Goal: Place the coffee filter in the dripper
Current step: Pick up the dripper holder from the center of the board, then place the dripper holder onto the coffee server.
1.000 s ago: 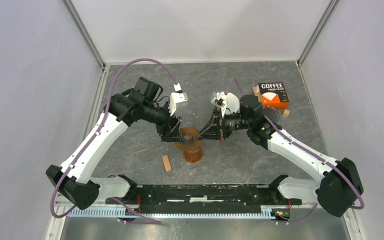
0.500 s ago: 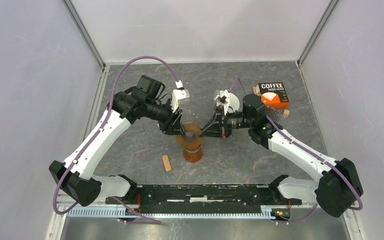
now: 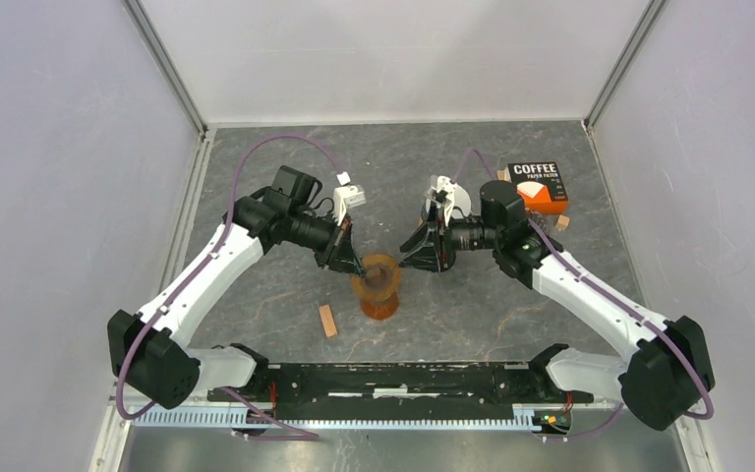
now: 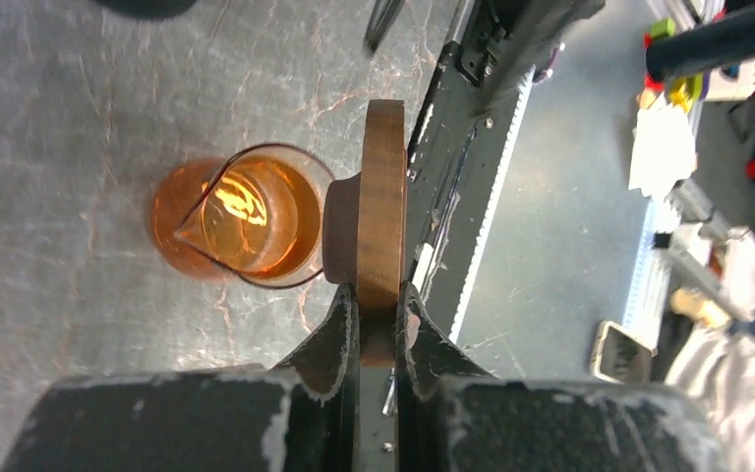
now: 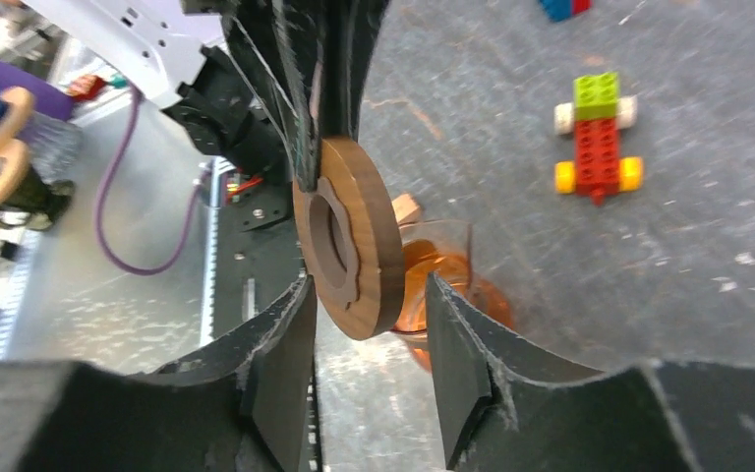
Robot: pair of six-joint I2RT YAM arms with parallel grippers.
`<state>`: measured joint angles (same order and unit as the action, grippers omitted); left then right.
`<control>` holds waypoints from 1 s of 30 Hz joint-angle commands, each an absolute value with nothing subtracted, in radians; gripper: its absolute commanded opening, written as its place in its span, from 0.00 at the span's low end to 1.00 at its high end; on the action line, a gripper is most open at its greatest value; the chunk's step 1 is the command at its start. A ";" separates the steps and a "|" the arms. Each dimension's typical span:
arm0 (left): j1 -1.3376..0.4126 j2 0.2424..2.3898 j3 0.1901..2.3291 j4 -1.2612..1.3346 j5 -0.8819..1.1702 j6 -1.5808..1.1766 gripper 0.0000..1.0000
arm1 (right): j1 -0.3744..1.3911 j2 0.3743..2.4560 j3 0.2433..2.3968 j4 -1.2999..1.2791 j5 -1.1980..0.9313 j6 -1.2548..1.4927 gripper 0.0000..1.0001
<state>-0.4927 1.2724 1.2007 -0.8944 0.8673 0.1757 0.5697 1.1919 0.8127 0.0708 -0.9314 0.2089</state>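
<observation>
The dripper [image 3: 378,285] is a wooden ring held above an amber glass beaker, at the table's middle. My left gripper [image 4: 377,290] is shut on the ring's rim, reaching in from the left [image 3: 354,264]. My right gripper [image 5: 369,285] stands open, its fingers on either side of the ring [image 5: 349,241] without touching it. The orange coffee filter box [image 3: 537,187] sits at the back right. A white rounded sheet [image 3: 460,202] that looks like a paper filter shows behind the right wrist, partly hidden.
A small wooden block [image 3: 327,321] lies in front of the dripper to the left. Little wooden pieces [image 3: 560,222] sit by the filter box. A toy brick car [image 5: 595,133] shows in the right wrist view. Grey walls enclose the table on three sides.
My left gripper has closed onto the wooden ring. My right gripper has let go of the ring, opened, and drawn back slightly to the right.
</observation>
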 commanded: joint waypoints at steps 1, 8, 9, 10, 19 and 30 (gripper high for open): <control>-0.450 1.257 1.137 -0.746 0.970 -0.004 0.02 | 0.558 1.121 0.925 -0.105 -0.833 -0.044 0.53; -0.357 1.266 1.002 -0.484 1.138 -0.301 0.02 | 0.538 1.100 0.904 -0.139 -0.827 -0.111 0.57; -0.337 1.265 0.971 -0.418 1.158 -0.358 0.02 | 0.538 1.102 0.902 -0.138 -0.827 -0.110 0.57; -0.324 1.262 0.948 -0.373 1.165 -0.417 0.02 | 0.537 1.107 0.900 -0.138 -0.831 -0.112 0.57; -0.291 1.262 0.844 -0.230 1.137 -0.561 0.02 | 0.537 1.113 0.896 -0.138 -0.828 -0.119 0.57; -0.291 1.295 0.753 -0.138 1.168 -0.631 0.02 | 0.532 1.121 0.899 -0.149 -0.819 -0.130 0.56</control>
